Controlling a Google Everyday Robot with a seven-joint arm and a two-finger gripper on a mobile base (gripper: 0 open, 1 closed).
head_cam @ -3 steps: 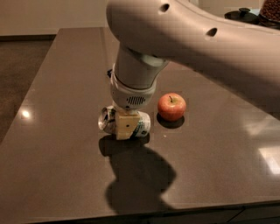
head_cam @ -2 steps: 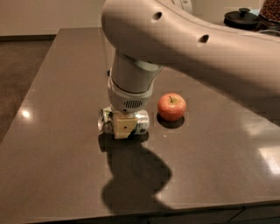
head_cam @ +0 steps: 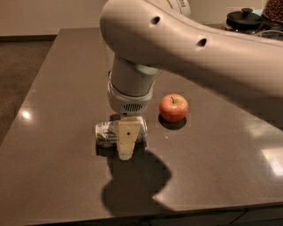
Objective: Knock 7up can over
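Observation:
The 7up can (head_cam: 106, 132) lies on its side on the dark table (head_cam: 57, 88), its long axis running left to right, left of the red apple (head_cam: 173, 107). It has a white body with green markings. My gripper (head_cam: 126, 142) hangs straight down from the big white arm and sits right at the can's middle, with a tan part of it in front of the can, covering its centre. The can's right end (head_cam: 142, 129) shows just past the gripper.
The apple stands a short way right of the can. A dark lidded pot (head_cam: 244, 18) and a jar (head_cam: 272, 11) stand at the back right. The table's front edge (head_cam: 132, 212) is close, below the arm's shadow.
The gripper and the lying can have shifted slightly toward the table's front. The arm's upper part has swung a little left. The apple has not moved.

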